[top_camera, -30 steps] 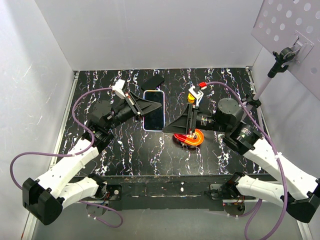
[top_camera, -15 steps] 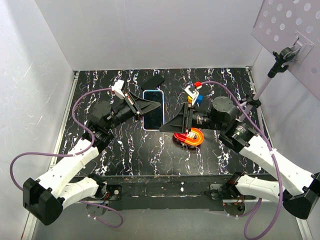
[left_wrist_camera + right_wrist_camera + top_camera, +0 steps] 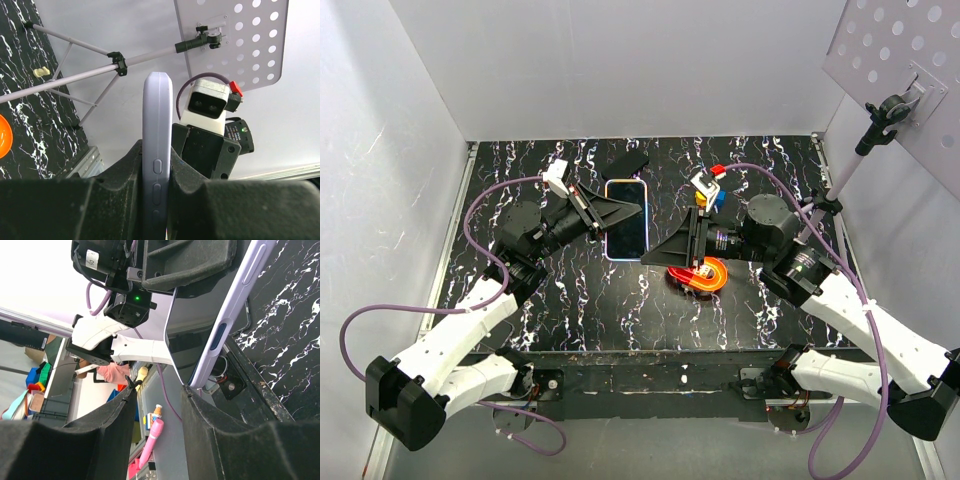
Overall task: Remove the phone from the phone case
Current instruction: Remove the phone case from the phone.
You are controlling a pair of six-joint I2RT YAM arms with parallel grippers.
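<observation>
Left gripper (image 3: 156, 167) clamps phone case (image 3: 157, 125) edgewise; right gripper (image 3: 159, 392) half-open beside corner. Case likely soft, peel at rim; phone (image 3: 192, 325) rigid, slick.

Enclosed by plain white walls (image 3: 620, 70); floored with black marbled tabletop (image 3: 570, 300); fitted upper right with perforated panel (image 3: 890, 40) on stand (image 3: 150, 56).

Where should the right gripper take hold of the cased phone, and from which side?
Its near right corner, approached from the right. The cased phone is flat and thin, and the left gripper is shut across its far part, leaving the near end free. The right gripper stands open at that corner, so pinching front and back there looks best.
</observation>
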